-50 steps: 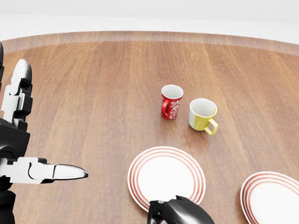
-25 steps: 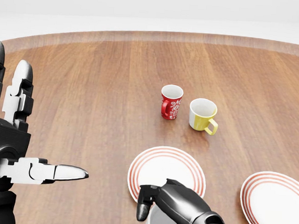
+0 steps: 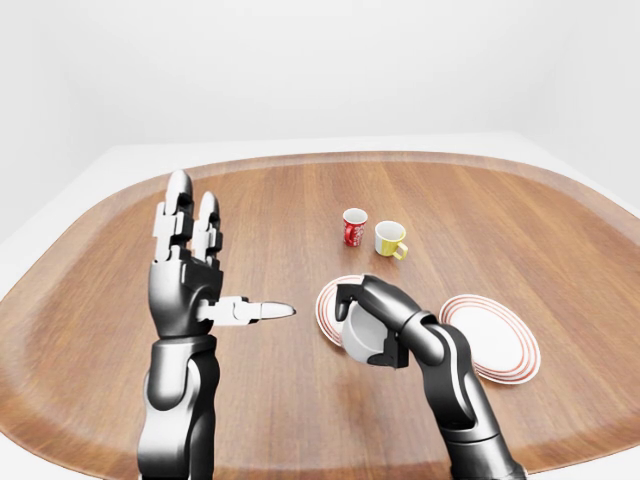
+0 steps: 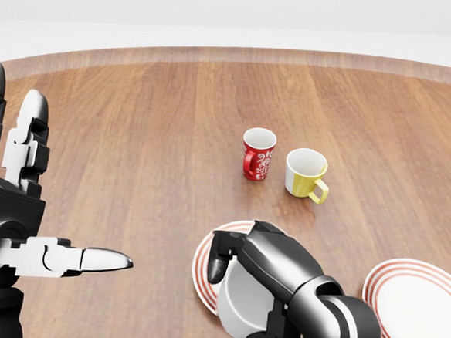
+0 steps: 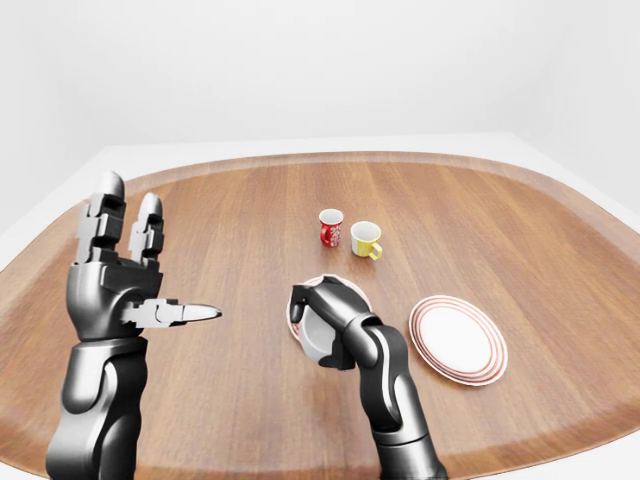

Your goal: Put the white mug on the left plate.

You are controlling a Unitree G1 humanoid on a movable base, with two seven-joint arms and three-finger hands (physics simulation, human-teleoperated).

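Note:
My right hand point(image 4: 249, 298) is shut on the white mug point(image 4: 235, 307), fingers curled over its top and thumb under it. The mug is tilted and held over the near part of the left plate point(image 4: 201, 269), a white plate with red rings. Whether the mug touches the plate cannot be told, and the hand hides much of the plate. At the left of the head view my left hand point(image 4: 49, 203) stands raised and open, fingers upright and thumb pointing right, holding nothing.
A red patterned mug point(image 4: 257, 154) and a yellow mug point(image 4: 305, 175) stand side by side above the left plate. A second red-ringed plate point(image 4: 421, 306) lies at the right. The round wooden table point(image 3: 300, 190) has its rim near the top.
My right hand has come up from the bottom edge with the white mug and now sits over the left plate. The left hand and the other things have not moved.

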